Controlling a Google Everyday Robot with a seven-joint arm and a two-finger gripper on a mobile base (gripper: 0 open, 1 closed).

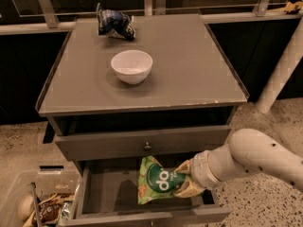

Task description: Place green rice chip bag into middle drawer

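Chip bag (157, 184) is pinched by its right edge in my gripper (182, 179), held tilted in the air over the open drawer (106, 195), right of its middle. Held low so it should drop flat, I reckon.

The arm (258, 156), pale and rounded with small dark dots, enters from the lower right edge of the frame and reaches leftward and slightly down. Its wrist (203, 170) sits right of centre in the lower part of the frame. The gripper (182, 178) lies at bottom centre, pointing left. Its two tan fingers (189, 191), one above the other, are clamped on the right edge of the green rice chip bag (158, 183).
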